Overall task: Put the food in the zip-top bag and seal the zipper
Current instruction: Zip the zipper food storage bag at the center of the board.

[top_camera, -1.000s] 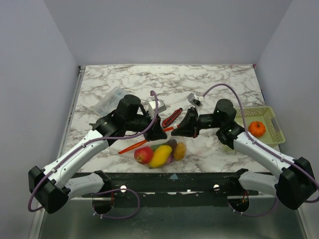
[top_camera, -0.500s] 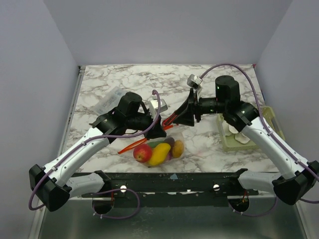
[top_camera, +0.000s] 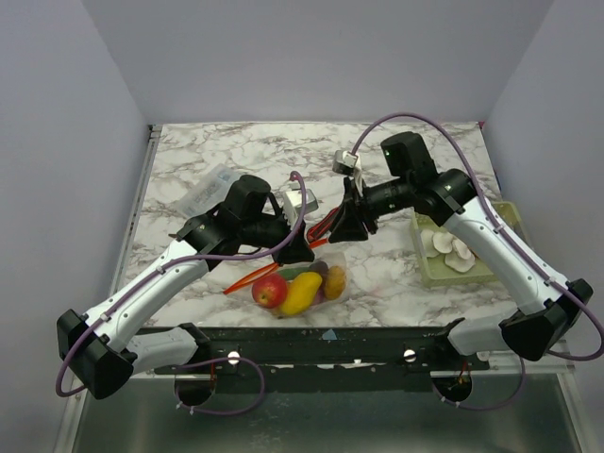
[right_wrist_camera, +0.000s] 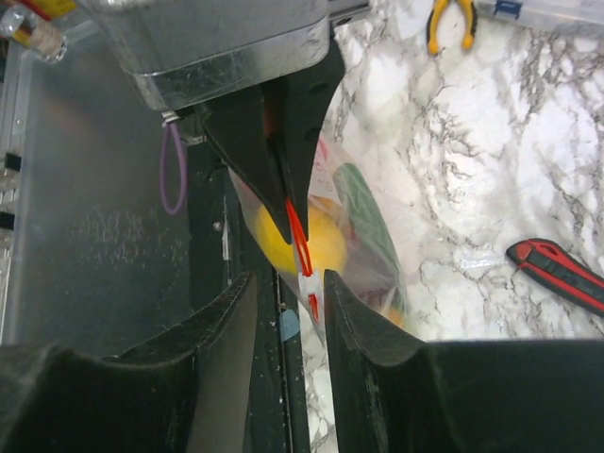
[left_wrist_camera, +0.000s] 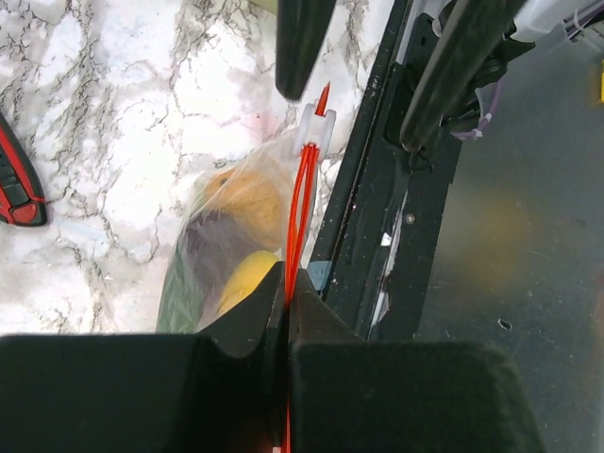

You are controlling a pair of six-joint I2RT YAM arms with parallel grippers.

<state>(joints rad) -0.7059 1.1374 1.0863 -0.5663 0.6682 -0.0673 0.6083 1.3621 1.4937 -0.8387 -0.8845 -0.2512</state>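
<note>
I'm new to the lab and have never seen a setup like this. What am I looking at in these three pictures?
Two robot arms are bolted at the near edge of a marble table. One picture looks down from above; the other two come from a camera on each wrist. A clear bag of toy fruit sits near that edge. The left end effector is clamped on its orange zipper. The right end effector is open, with a finger on either side of the zipper's end. Also there: a green tray of white slices and a red-and-black knife.
</note>
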